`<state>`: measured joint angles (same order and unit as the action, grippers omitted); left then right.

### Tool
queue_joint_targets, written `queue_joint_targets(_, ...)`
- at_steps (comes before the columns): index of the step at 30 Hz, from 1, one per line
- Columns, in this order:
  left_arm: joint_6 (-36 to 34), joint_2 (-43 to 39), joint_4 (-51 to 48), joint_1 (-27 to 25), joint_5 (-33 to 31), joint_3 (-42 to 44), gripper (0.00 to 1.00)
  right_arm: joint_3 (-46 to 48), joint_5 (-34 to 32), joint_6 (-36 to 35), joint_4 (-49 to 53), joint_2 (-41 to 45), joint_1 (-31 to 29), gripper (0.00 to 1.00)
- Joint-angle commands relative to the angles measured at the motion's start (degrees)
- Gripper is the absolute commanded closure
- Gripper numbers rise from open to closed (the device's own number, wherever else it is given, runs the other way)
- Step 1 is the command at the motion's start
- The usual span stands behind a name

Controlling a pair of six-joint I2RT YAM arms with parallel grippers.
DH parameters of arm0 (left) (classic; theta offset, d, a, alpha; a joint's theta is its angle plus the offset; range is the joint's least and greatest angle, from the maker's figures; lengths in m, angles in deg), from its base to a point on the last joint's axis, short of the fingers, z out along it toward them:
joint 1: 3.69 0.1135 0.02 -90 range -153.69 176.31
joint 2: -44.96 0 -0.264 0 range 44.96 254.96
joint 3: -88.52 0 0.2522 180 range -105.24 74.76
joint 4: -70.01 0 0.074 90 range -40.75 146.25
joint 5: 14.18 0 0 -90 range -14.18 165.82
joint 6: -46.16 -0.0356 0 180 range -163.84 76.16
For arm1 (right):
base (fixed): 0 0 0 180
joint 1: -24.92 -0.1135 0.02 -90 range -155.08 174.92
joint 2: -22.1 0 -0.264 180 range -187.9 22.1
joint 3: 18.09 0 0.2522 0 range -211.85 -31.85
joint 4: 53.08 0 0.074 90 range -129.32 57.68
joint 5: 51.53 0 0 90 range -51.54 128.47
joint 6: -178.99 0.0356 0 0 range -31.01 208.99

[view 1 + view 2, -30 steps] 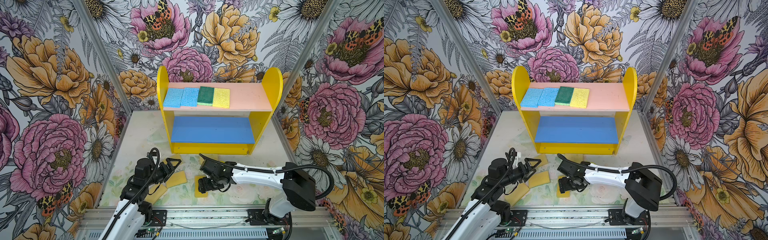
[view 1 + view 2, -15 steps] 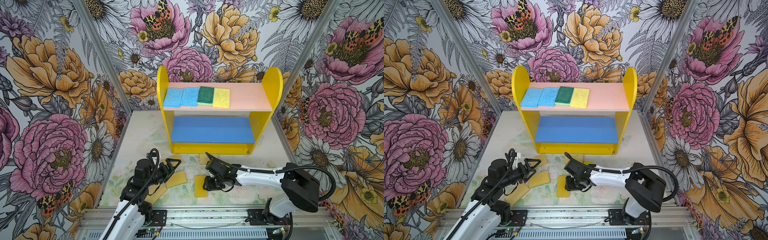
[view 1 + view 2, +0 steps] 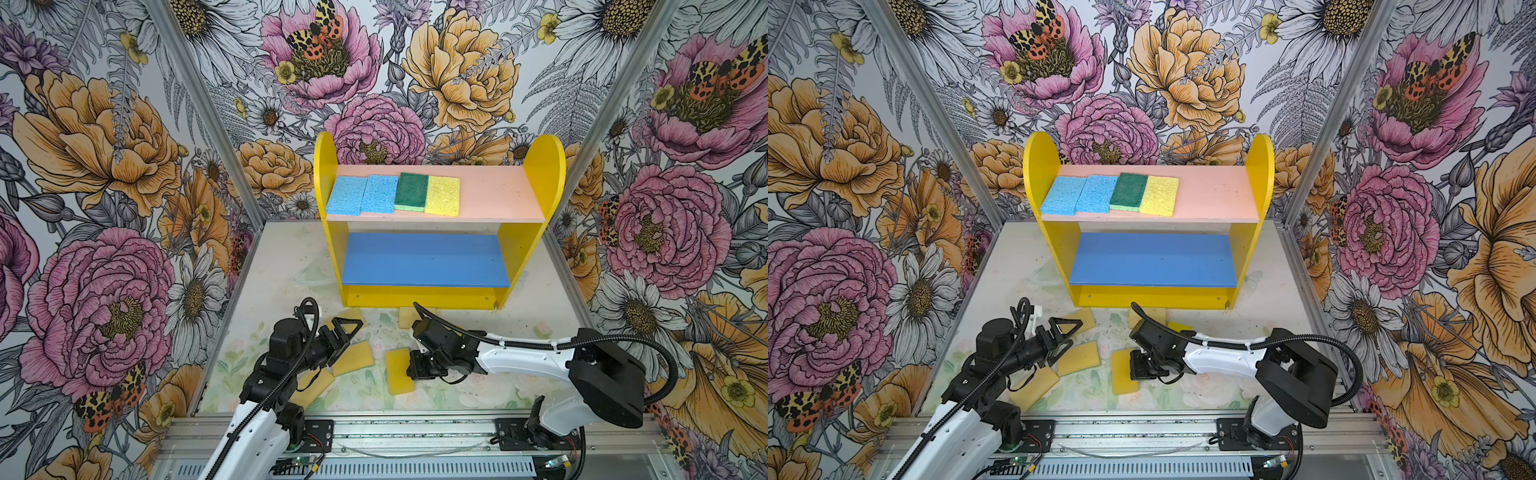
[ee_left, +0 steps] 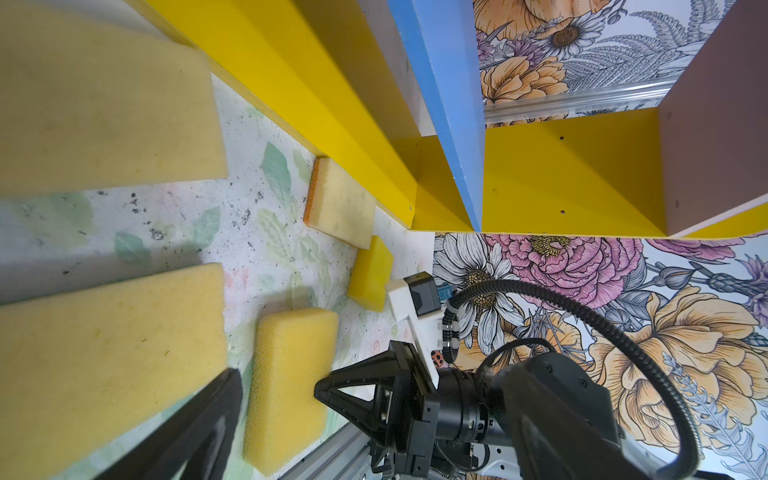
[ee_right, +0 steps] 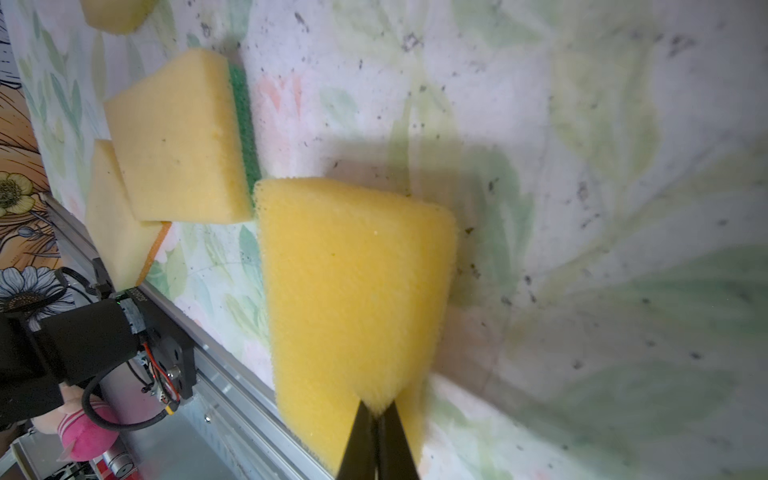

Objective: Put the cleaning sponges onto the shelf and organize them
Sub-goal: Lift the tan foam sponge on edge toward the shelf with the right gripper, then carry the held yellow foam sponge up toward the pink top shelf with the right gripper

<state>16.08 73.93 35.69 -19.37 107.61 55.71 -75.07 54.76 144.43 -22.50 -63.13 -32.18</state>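
- Four of the flat rectangular cleaning sponges lie in a row on the pink upper board (image 3: 494, 195) of the small two-tier wooden shelf with yellow round-topped side panels (image 3: 544, 166). From its left end these are two light blue sponges (image 3: 347, 195), a dark green scouring sponge (image 3: 411, 191) and a porous pale yellow sponge (image 3: 444, 196), packed edge to edge.
- The right part of that board and the whole blue lower board (image 3: 424, 259) are bare, so there is room for the rest.
- Six sponges are on the floral table (image 3: 519, 332) in front of the shelf, so I judge the task a little under half done.
- Against the shelf's base lies a tan-yellow sponge with an orange underside (image 4: 340, 203), with a small bright yellow sponge (image 4: 370, 272) just beside it.
- Another tan sponge (image 3: 348, 315) sits near the shelf's left foot, and two more tan sponges (image 3: 353, 358) lie further out, toward the front rail.
- The sixth, a yellow foam sponge (image 3: 399, 370), is well in front of the shelf's middle.
- The right arm stretches low and nearly level from the shelf's right side toward the middle. The right gripper (image 5: 376, 417) is pressed together on one edge of that foam sponge. I cannot tell whether the sponge is clear of the table.
- The left arm is folded, and the left gripper (image 3: 341, 338) points toward the shelf's left foot above the tan sponges. Its jaws are spread wide, holding nothing.
- Next, in my judgement, comes lifting the pinched sponge and carrying it to the shelf.
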Motion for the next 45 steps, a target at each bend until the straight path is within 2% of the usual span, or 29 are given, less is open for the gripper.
queue_joint_targets(1, -0.29, -0.24, 0.51, -1.34, -0.51, 0.34, 0.01, -0.2, -0.9, -1.72, -1.68, 3.42, 1.29, 1.0)
queue_joint_targets(12, 1.65, 0.03, 11.07, -3.48, 2.88, 0.82, 0.01, 0.92, -0.26, -3.12, -1.61, 11.54, 6.94, 1.0)
queue_joint_targets(17, 2.66, 1.03, 16.8, -4.66, 4.07, 1.17, 0.01, 0.75, 3.29, -4.19, -1.36, 14.06, 9.39, 1.0)
queue_joint_targets(24, 2.76, 9.97, 28.11, -9.75, 4.56, 0.34, 0.01, -0.93, 7.87, -5.67, -0.87, 16.59, 11.39, 1.0)
queue_joint_targets(30, -0.85, 18.17, 29.39, -15.12, 3.03, -4.27, 0.02, -2.53, 10.34, -5.77, -0.74, 16.76, 13.79, 1.0)
queue_joint_targets(38, -0.13, 23.83, 35.36, -17.29, 2.27, -5.5, 0.16, -5.23, 13.86, -5.52, -0.91, 16.5, 13.95, 1.0)
queue_joint_targets(45, 0.11, 26.81, 38.28, -18.07, 2.54, -6.61, 0.42, -5.74, 14.4, -4.89, -0.82, 17.06, 13.88, 1.0)
